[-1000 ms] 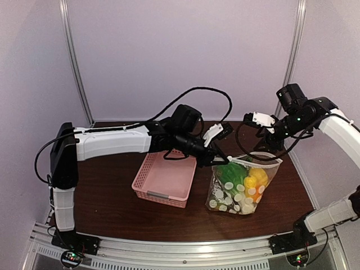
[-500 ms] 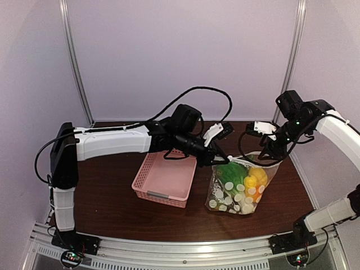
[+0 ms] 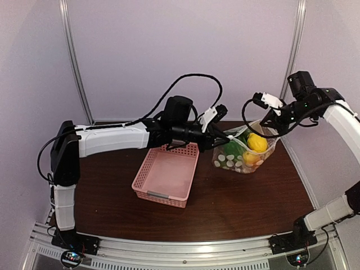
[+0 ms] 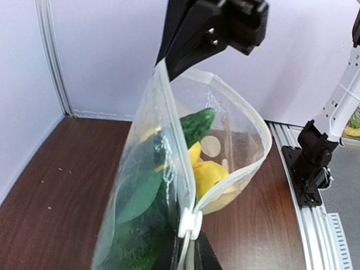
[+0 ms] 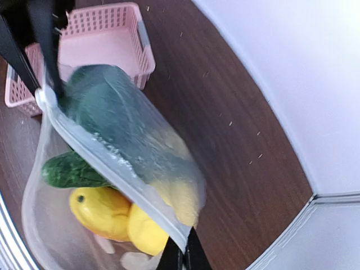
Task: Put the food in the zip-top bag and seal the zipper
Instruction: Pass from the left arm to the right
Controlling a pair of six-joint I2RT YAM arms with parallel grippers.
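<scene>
The zip-top bag, clear with white dots, hangs stretched between my two grippers. My left gripper is shut on its left end, at the white slider. The right gripper is shut on the right end of the mouth edge. The zipper stands apart, so the mouth gapes open. Inside lies the food: a cucumber, yellow lemons and a green leafy vegetable.
The pink lattice basket sits on the dark wooden table, left of the bag and under the left forearm. Pale walls and metal posts close in the back and sides. A rail runs along the near edge.
The right gripper came down onto the bag's right end and shut on it. Both arms then raised the bag and carried it back, and its mouth is pulled wider.
</scene>
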